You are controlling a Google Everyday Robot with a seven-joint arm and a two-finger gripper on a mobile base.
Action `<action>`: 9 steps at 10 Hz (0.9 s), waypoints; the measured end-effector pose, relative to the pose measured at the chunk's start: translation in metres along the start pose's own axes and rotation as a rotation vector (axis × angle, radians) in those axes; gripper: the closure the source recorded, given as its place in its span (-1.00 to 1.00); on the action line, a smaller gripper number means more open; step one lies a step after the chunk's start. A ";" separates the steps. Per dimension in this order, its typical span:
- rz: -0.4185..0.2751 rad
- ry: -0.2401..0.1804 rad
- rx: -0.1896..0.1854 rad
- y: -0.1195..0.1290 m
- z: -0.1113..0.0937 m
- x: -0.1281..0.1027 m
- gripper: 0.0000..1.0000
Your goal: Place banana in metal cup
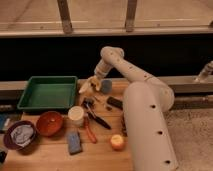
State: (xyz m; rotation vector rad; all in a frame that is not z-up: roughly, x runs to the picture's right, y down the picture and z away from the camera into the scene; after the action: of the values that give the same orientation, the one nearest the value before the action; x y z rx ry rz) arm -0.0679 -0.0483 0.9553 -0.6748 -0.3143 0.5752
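Observation:
My gripper hangs at the end of the arm that arches over the back of the wooden table. It is shut on the pale-yellow banana, whose strips splay out to the left below the fingers. The small dark metal cup stands just in front of and below the banana, apart from it. A matte blue-grey cup sits right beside the gripper on its right.
A green tray lies at the back left. A white cup, red-handled pliers, a black block, a red bowl, a blue sponge and a round orange fruit crowd the front. A purple bowl sits far left.

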 end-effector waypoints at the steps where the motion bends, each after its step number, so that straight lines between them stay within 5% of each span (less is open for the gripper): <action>1: 0.005 -0.004 0.006 -0.004 0.002 0.001 0.58; 7: -0.021 -0.031 0.035 -0.006 -0.002 -0.006 -0.55; 9: -0.025 -0.028 0.041 -0.006 -0.003 -0.003 -0.57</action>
State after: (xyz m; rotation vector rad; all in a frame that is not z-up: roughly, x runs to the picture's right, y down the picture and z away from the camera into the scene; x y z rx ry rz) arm -0.0669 -0.0558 0.9568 -0.6234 -0.3360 0.5666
